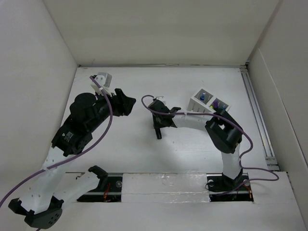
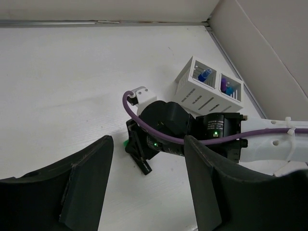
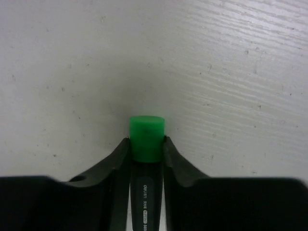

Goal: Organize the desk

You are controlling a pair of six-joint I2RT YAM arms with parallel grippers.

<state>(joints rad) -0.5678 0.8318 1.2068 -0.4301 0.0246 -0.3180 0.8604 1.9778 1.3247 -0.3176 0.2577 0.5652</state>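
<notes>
– Right claw (image 3: pixel 147 144), what does it hold?
– It is closed on a green-capped marker (image 3: pixel 147 130), pinching the dark barrel just under the cap, centre of the overhead frame, over the white desk (image 1: pixel 130 154).
– How will it handle?
– Probably light, stiff, smooth plastic that may slip; the barrel is the safe hold. Left claw (image 1: pixel 127 103), upper left, gapes empty.

The matte white desk (image 1: pixel 183 79) lies bare along its far strip. Mid-desk the black-and-white right arm (image 1: pixel 192 120), its gripper (image 1: pixel 159 134) clamped on a green-capped black marker (image 3: pixel 147 132), bars passage toward the white slotted organiser tray (image 1: pixel 194 102).
</notes>
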